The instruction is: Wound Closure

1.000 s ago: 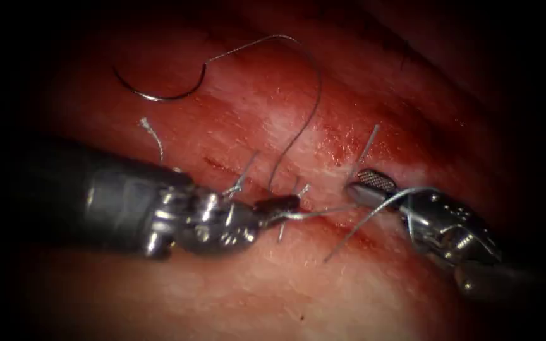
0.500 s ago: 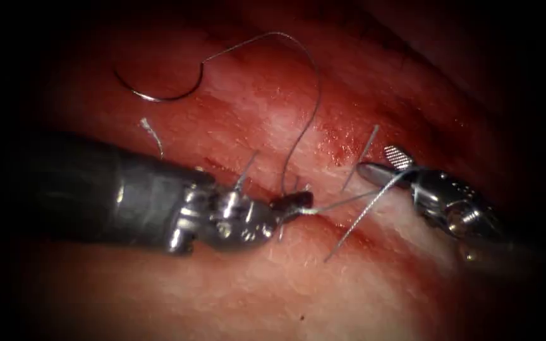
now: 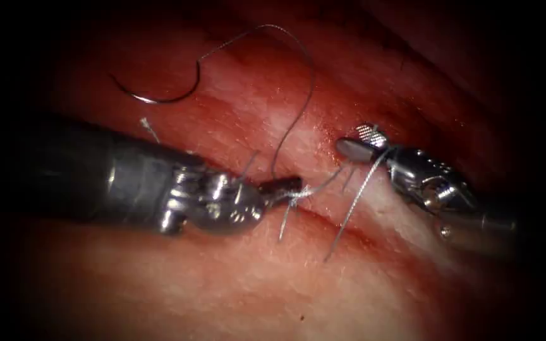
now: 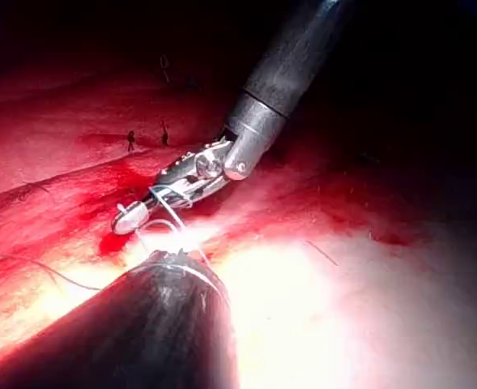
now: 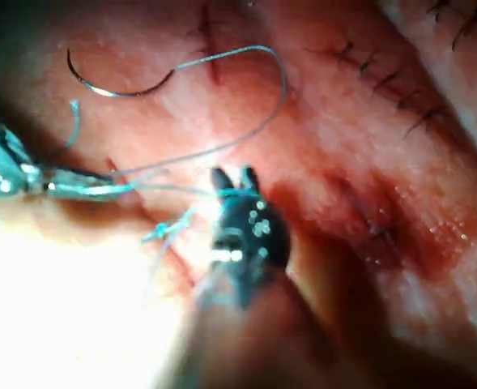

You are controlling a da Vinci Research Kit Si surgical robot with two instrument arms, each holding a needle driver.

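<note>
- Gripping the thread at the cut, the left tool has its dark jaws pressed together on the strand right beside the knot.
- From those jaws a short stretch of thread runs across to the right tool, which lies on the right of the cut; in the left wrist view the same strand is looped around the right tool behind its tip.
- That right tool stands partly open: one smooth jaw points left and the ribbed jaw is lifted above it, a clear gap between them. Nothing sits between the jaws; the thread only drapes over the tool's neck.
- The stitch thread runs from the right tool down into the tissue beside the cut.
- Free of both tools, the needle lies flat on the tissue, well to the upper left of the cut and outside it, in the endoscope view; the right wrist view shows the needle the same way.
- Its thread arcs up from the needle's end, curves over and drops to the left tool's jaws.
- Red fluid stains the tissue around the right tool.
</note>
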